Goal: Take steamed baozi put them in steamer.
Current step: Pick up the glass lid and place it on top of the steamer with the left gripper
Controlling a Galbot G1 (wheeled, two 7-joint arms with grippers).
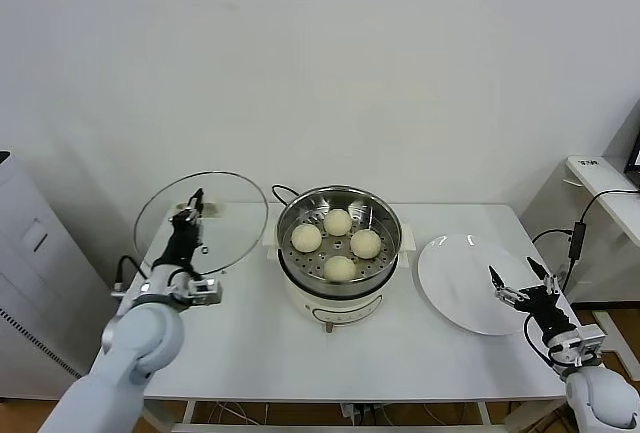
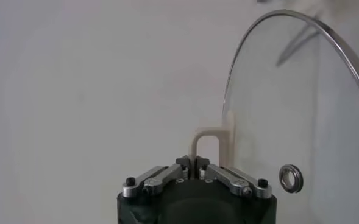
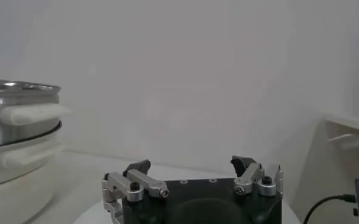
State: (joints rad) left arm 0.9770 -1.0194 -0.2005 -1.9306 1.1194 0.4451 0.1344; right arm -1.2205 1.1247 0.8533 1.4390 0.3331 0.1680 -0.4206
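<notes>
Four cream-white baozi (image 1: 338, 221) lie in the shiny steel steamer (image 1: 385, 215) on its cream pot base at the table's middle. My left gripper (image 1: 190, 209) is shut on the cream handle (image 2: 211, 139) of the round glass lid (image 1: 225, 218) and holds the lid up, left of the steamer. My right gripper (image 1: 519, 282) is open and empty at the right edge of the flat white plate (image 1: 462, 278). The steamer's side also shows in the right wrist view (image 3: 14, 119).
The white plate is bare. A black cord (image 1: 283, 190) runs behind the steamer. A grey cabinet (image 1: 25, 283) stands left of the table, a white shelf (image 1: 603, 175) with a cable at the right.
</notes>
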